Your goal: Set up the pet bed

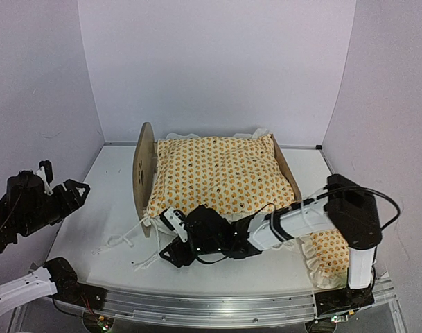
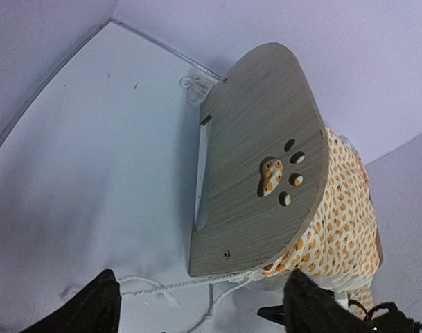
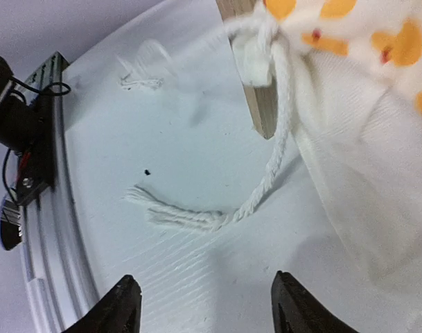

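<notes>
The left arm and right arm share black joint housings and white link covers. A thin black cable loops off the right elbow. The right gripper has black, tapered fingers.

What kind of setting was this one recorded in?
Most likely a lab test booth, not a home. Plain white walls box in a white table, and the left arm and right arm stand at an aluminium rail along its near edge.
</notes>
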You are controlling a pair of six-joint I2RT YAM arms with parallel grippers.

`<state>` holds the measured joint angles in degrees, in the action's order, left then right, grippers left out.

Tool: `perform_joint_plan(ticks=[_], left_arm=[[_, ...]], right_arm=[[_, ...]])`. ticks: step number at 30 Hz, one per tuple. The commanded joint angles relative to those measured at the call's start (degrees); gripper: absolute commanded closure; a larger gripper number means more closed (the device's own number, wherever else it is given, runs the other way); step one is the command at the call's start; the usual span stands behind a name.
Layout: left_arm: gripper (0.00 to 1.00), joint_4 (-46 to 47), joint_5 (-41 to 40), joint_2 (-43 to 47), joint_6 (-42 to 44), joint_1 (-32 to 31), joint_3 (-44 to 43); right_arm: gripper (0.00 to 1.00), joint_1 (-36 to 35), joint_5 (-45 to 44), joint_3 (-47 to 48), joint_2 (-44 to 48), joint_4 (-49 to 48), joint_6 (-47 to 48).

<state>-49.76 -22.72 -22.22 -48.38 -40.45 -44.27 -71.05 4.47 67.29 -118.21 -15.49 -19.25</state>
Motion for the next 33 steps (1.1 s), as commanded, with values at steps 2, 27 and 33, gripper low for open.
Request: perform_joint_plan(ticks=[2, 27, 33], left_arm=[[0.08, -5.3, -3.0, -2.7, -4.1, 0.3, -6.6], [0.21, 41.3, 19.2, -25.8, 9.1, 0.3, 7.1], [0.26, 43.2, 20.1, -28.7, 10.2, 0.3, 7.1]], right_arm=[[0.30, 1.2, -0.6, -5.1, 14.4, 7.3, 3.4], [0.48, 0.2, -25.1, 2.1, -5.6, -23.9, 69.4], [0.41, 0.2, -28.0, 3.7, -10.0, -30.0, 70.2]])
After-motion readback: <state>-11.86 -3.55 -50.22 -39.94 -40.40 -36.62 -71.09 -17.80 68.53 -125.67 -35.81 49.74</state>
